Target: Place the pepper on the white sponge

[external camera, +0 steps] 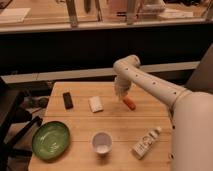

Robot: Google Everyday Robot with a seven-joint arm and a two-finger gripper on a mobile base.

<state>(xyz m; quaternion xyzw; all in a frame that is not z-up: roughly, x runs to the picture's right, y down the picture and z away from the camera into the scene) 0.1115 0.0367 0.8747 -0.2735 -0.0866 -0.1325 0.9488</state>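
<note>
The orange-red pepper [129, 103] is just below my gripper [120, 92], near the right middle of the wooden table [80, 122]. I cannot tell whether it rests on the table or hangs from the gripper. The white sponge [95, 104] lies flat on the table to the left of the pepper, a short gap apart. My white arm [150, 82] reaches in from the right, with the gripper pointing down over the table.
A black rectangle [67, 100] lies left of the sponge. A green plate [51, 140] sits at the front left, a white cup [102, 143] at the front middle, a white bottle [146, 142] lying at the front right. A counter stands behind the table.
</note>
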